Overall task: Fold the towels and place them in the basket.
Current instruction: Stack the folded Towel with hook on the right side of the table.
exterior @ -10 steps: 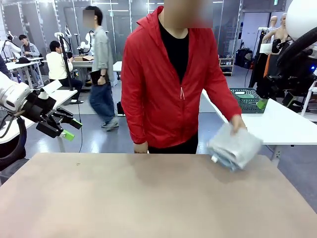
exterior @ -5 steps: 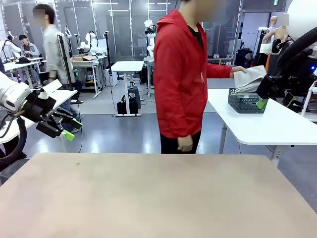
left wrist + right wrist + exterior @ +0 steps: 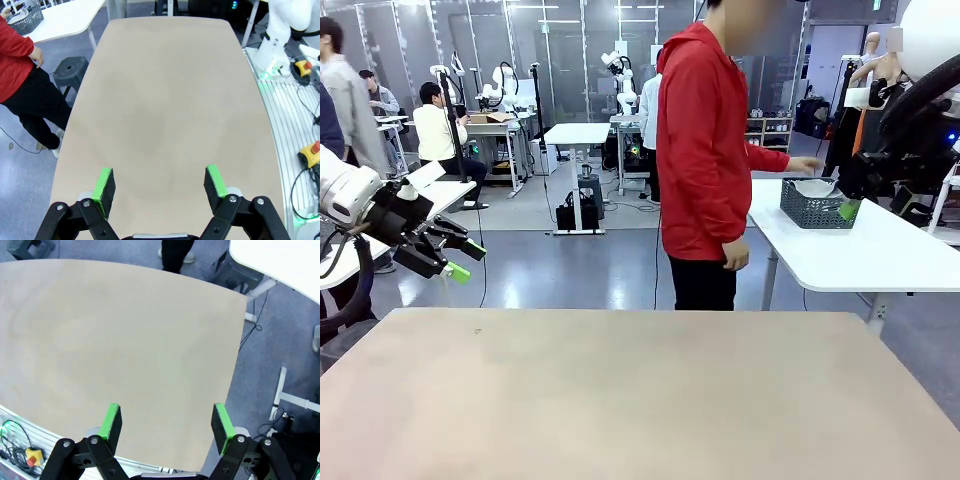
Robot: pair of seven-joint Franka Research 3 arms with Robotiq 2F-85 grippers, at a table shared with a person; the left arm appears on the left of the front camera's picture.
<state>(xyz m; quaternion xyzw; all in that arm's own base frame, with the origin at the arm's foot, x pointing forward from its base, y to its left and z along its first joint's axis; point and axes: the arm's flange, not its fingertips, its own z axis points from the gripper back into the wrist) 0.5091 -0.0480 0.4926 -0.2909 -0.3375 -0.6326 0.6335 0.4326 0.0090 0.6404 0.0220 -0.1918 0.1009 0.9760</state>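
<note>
a: left gripper (image 3: 159,185)? right gripper (image 3: 166,422)?
b: both spread wide, holding nothing, above the tan table (image 3: 620,400).
a: towels (image 3: 814,187)?
b: in the basket (image 3: 812,208) on the white side table (image 3: 860,255), under the person's hand (image 3: 807,166).

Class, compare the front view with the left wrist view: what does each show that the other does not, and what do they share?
Front view alone: folded pale towels lying in the dark grey lattice-sided plastic basket, other white tables with people behind them, and the right arm's tool, its jaws hard to judge.

Left wrist view alone: the left tool's open green pads from behind, over the bare tan tabletop, and cabling along the robot's side.

Both: the person in the red jacket, the basket, the tan table.
</note>
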